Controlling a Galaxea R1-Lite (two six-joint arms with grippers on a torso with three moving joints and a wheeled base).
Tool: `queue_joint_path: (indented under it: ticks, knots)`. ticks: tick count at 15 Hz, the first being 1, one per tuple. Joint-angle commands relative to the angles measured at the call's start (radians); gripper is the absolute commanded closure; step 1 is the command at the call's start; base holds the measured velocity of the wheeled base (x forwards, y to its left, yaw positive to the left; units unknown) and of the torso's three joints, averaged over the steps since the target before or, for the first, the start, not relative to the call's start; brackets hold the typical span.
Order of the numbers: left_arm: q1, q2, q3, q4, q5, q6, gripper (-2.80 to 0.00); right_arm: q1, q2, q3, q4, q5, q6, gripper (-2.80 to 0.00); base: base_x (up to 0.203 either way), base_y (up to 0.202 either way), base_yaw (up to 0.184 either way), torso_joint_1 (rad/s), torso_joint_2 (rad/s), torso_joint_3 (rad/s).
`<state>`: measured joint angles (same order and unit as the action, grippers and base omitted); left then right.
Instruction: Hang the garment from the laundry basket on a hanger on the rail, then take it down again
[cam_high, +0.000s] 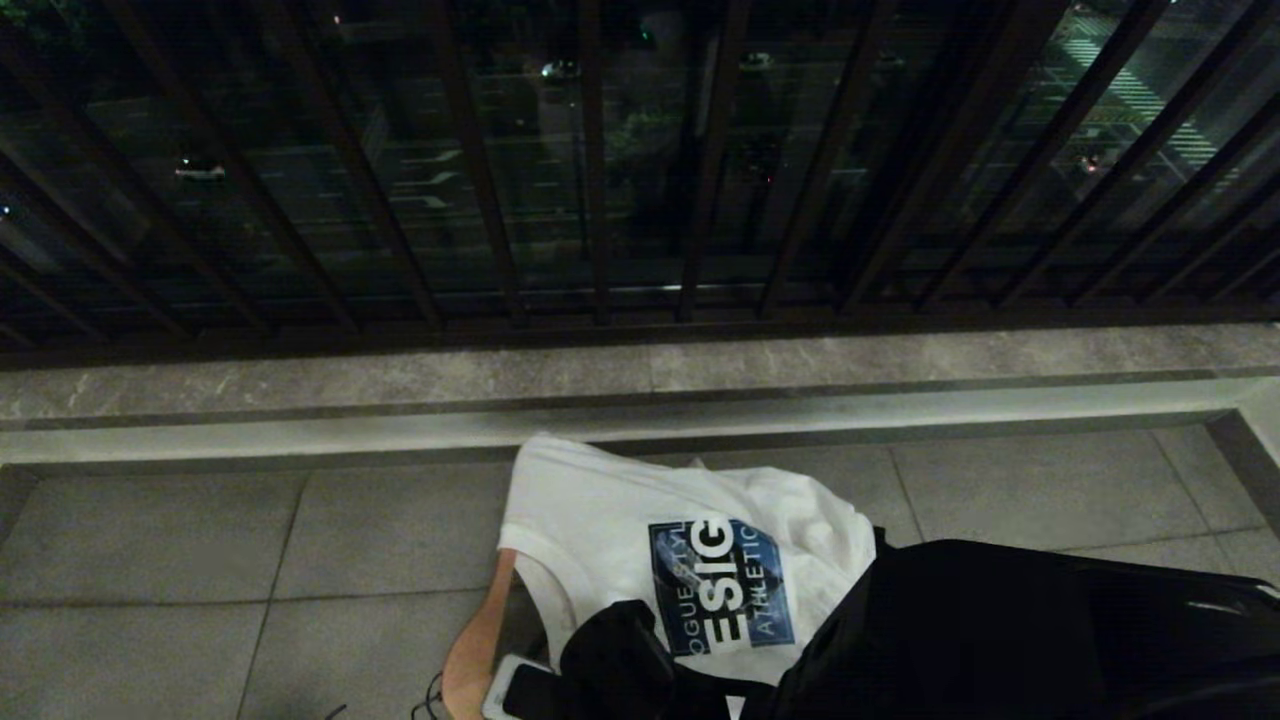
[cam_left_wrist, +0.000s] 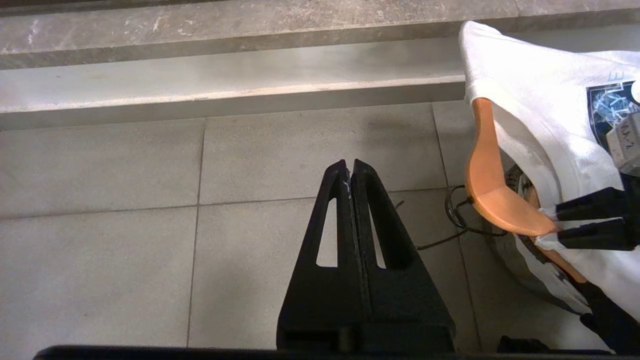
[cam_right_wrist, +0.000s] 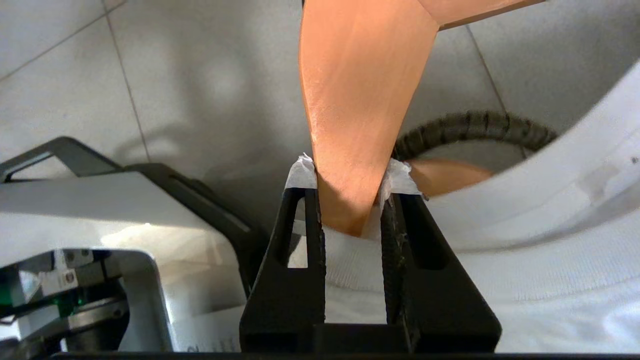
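The garment (cam_high: 640, 520) is soft white cloth with a ribbed collar band and a flat printed patch in blue and white. The hanger (cam_right_wrist: 360, 100) looks like smooth orange-brown wood, faintly grained, matt. The right gripper (cam_right_wrist: 350, 200) is black plastic — its inner faces finely ridged, the tips wrapped in white tape. The left gripper (cam_left_wrist: 349, 170) has the same matt black finish. The laundry basket (cam_right_wrist: 475, 125) rim looks dark and ribbed. The floor (cam_high: 200, 560) is grey tile, smooth, with a dull sheen — the kerb (cam_high: 300, 385) looks like mottled stone

The left hand (cam_left_wrist: 348, 170), fingers pressed together, hangs above the tiled floor (cam_left_wrist: 125, 260).
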<state>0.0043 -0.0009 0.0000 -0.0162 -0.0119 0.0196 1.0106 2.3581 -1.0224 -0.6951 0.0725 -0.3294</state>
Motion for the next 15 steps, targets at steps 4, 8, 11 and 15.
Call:
queue_joint_path:
  ticks: [4,8,11,15]
  knots:
    - [0.0,-0.001,0.002,-0.001,0.0,0.0,0.0,0.003,0.017,-0.014,-0.004,-0.011,-0.002,0.0,0.0,0.0,0.0,0.0,0.0,0.0]
    - [0.0,-0.001,0.002,-0.001,0.0,0.0,0.0,0.005,0.032,-0.01,-0.004,-0.023,-0.007,0.0,0.0,0.0,0.0,0.0,0.0,0.0]
    - [0.001,-0.001,0.002,-0.001,0.0,0.0,0.0,0.005,0.032,-0.007,-0.004,-0.023,-0.01,0.0,0.0,0.0,0.0,0.0,0.0,0.0]
    - [0.0,-0.001,0.002,-0.001,0.0,0.0,0.0,0.005,0.027,0.0,-0.004,-0.025,-0.011,0.0,0.0,0.0,0.0,0.0,0.0,0.0]
